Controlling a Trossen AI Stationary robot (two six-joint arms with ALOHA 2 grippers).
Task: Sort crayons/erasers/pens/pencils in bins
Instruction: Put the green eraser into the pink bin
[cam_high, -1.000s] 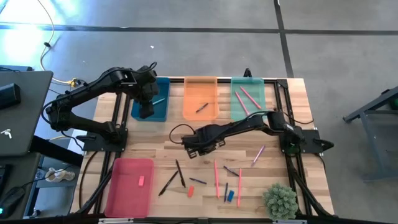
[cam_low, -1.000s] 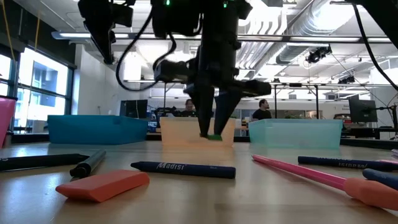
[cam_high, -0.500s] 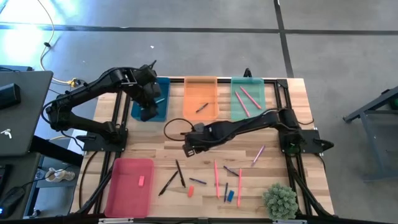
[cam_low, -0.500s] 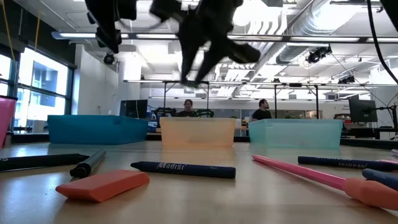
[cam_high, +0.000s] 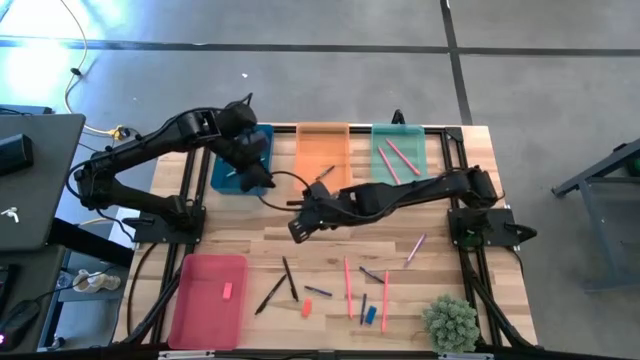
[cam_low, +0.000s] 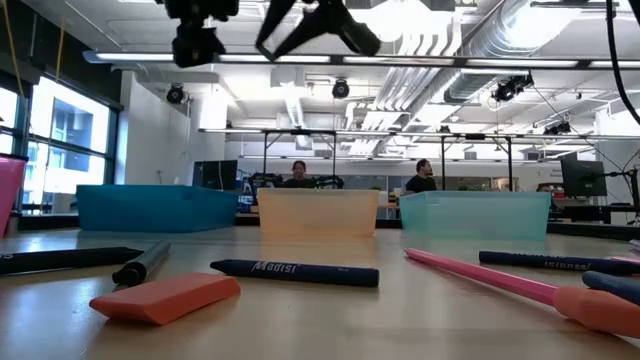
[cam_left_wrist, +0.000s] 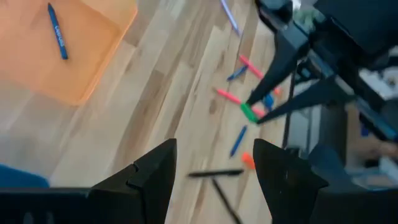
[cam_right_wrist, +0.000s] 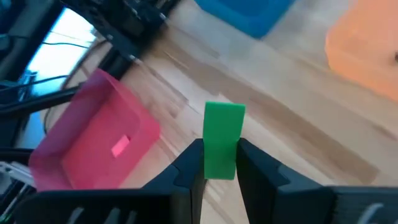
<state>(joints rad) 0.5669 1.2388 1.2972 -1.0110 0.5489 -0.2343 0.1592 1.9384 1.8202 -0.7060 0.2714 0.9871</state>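
Right pincer (cam_right_wrist: 221, 163) clamped on a small green rectangular eraser block (cam_right_wrist: 222, 140), raised above the wooden desk (cam_high: 250, 240), shallow pink-red plastic bin (cam_right_wrist: 93, 140) ahead and below, left pincer (cam_left_wrist: 214, 171) half open, empty, beside the dark teal-blue bin (cam_high: 225, 175)

pink bin (cam_low: 8, 195) cut off by low view's edge; blue bin (cam_high: 232, 180) partly hidden under left arm.

A robotics lab in an open industrial hall: exposed ducts (cam_low: 470, 45) and ceiling lights above, polished concrete floor (cam_high: 300, 80), people (cam_low: 421, 176) at workstations with monitors (cam_low: 584, 178) behind a wooden table (cam_high: 250, 240) framed in black.
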